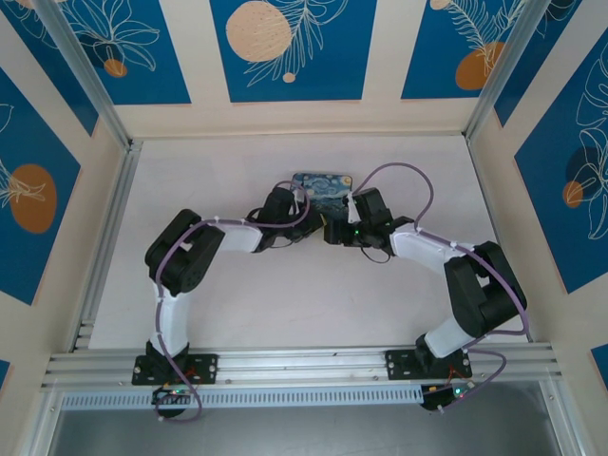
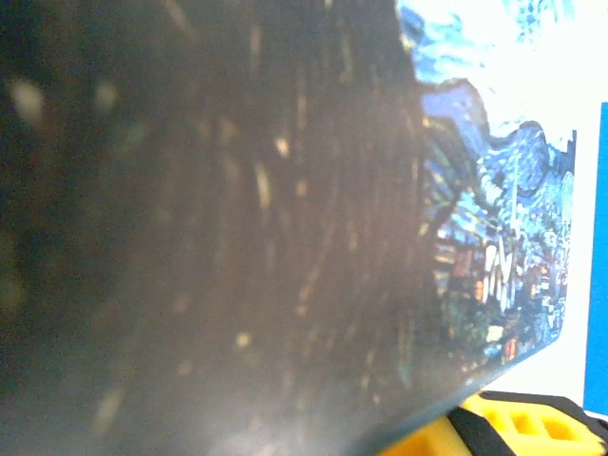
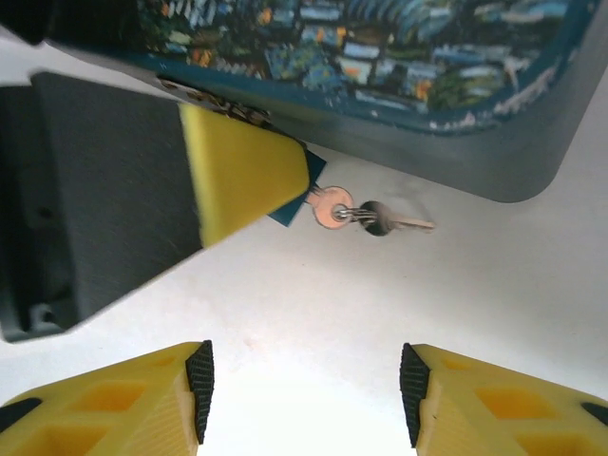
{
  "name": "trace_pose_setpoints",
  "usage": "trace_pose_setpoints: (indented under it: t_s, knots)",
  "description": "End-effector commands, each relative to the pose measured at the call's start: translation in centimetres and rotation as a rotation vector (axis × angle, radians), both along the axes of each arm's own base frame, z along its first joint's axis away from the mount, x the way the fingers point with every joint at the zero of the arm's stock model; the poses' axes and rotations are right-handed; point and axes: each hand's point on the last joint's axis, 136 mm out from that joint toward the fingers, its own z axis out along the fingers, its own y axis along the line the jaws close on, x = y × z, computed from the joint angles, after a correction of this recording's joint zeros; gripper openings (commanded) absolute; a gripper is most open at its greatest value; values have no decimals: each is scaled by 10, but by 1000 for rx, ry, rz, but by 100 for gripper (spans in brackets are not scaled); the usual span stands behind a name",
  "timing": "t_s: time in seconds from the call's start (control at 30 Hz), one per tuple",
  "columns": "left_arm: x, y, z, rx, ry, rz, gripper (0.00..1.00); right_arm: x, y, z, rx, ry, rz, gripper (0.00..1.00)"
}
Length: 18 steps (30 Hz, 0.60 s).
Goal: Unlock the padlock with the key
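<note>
White table (image 3: 285, 313) under painted box (image 3: 380, 57): left hand (image 3: 285, 180) clamped on padlock (image 3: 312, 177), likely steadying it; right hand (image 3: 304, 380) spread apart, facing key (image 3: 332, 208).

Teal-blue padlock (image 3: 312, 182), largely hidden, one corner showing. Small copper-coloured round-headed key (image 3: 332, 209) just right of it, ringed to a second key, over the white surface (image 3: 313, 313).
</note>
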Motion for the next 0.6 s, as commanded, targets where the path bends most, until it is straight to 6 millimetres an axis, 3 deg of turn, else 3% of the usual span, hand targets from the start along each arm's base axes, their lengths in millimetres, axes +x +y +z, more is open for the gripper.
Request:
trace_pose_setpoints:
  t_s: [0.0, 0.23, 0.57]
  knots:
    - [-20, -3, 2, -45, 170, -51, 0, 6, -9, -1, -103, -88, 41, 55]
    - [-24, -7, 17, -68, 225, -89, 0, 12, 3, -3, -148, -124, 110, 51]
    - [-29, -8, 17, -65, 290, -106, 0, 23, 7, -10, -319, -179, 143, 43]
